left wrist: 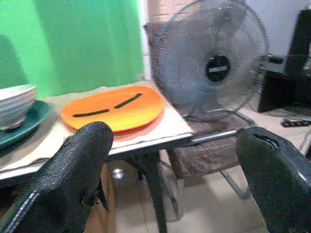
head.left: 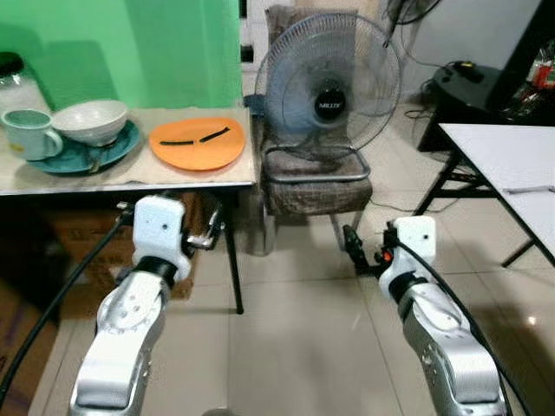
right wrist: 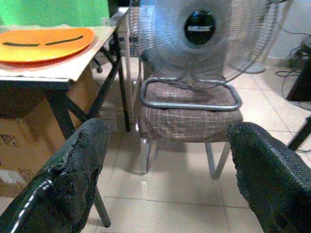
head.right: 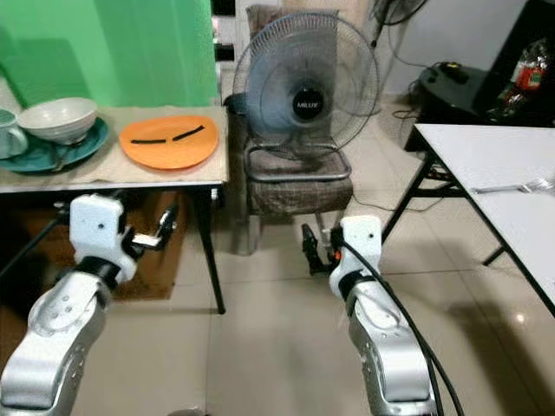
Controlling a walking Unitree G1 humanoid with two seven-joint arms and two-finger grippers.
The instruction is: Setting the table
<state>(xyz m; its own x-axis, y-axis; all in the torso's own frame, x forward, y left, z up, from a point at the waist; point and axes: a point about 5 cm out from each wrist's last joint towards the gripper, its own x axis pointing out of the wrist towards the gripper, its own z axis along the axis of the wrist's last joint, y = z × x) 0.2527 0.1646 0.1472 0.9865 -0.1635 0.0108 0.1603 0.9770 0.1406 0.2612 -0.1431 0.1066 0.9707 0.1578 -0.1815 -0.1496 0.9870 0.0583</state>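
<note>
Both eye views look down and forward from head height, over the two arms, at the side table on the left and the fan on its chair further back. The wrist cams sit low and closer: left one faces the orange plate, right one the chair. All share the fan and plate.

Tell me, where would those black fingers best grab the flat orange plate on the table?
Probably by the rim nearest the robot, coming in level from the front table edge. The flat orange plate lies low beside the teal plate holding a white bowl, so its near edge looks freest. The open left gripper is closest, and higher than the tabletop. Two dark strips lie on the plate, so keep it level.
</note>
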